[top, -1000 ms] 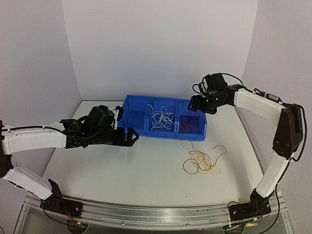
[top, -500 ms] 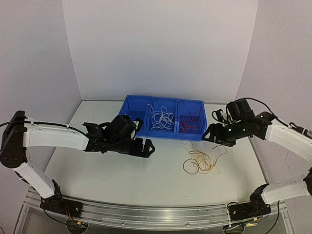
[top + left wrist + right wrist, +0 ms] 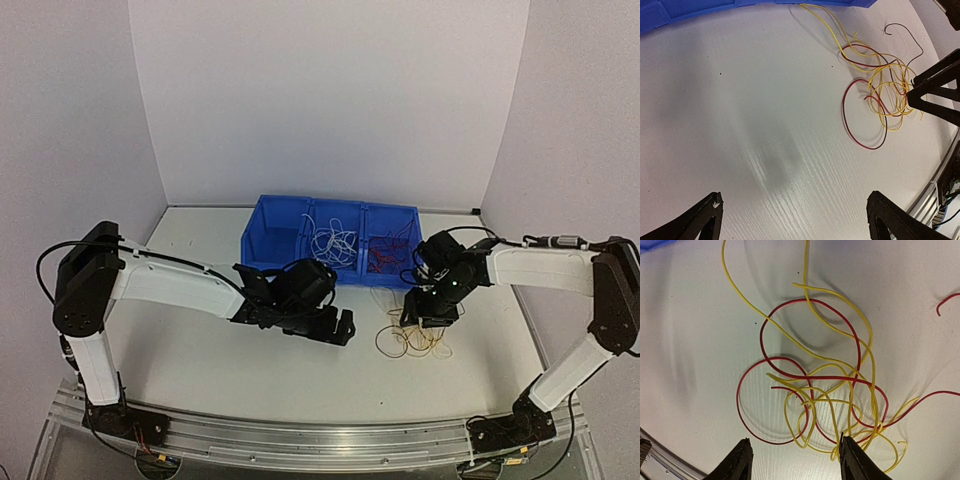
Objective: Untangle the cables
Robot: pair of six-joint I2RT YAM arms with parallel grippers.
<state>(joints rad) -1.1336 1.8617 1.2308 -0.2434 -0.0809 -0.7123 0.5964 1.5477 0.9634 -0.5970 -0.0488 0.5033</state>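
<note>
Seen from above, a blue bin (image 3: pixel 272 240) with three compartments sits at 12 o'clock on a white table (image 3: pixel 200 350). Its middle compartment holds loose white cables (image 3: pixel 331 245) and its right one holds dark red cables (image 3: pixel 388 256), which suggests the wires are being sorted by colour; the left compartment looks empty. The cables not yet separated are a yellow and red tangle (image 3: pixel 415 340), lying flat on the table at 6 o'clock from the bin's right compartment, with one yellow strand trailing back toward the bin wall. The right gripper (image 3: pixel 795 447) hangs low over the 12 o'clock edge of this tangle. Its jaws are partly apart with nothing clamped between them, and the overlapping yellow and red loops are just ahead of the tips. One tip seems to touch a yellow loop, so it is probably placed to pinch a single strand. The left gripper (image 3: pixel 796 197) hovers over bare table at 9 o'clock from the tangle, close by but clear of the wires. Its jaws are spread fully and hold nothing, and it looks ready to pin or take a second strand while the other arm pulls. The red and yellow loops cross many times, so lifting one could drag the rest.
</note>
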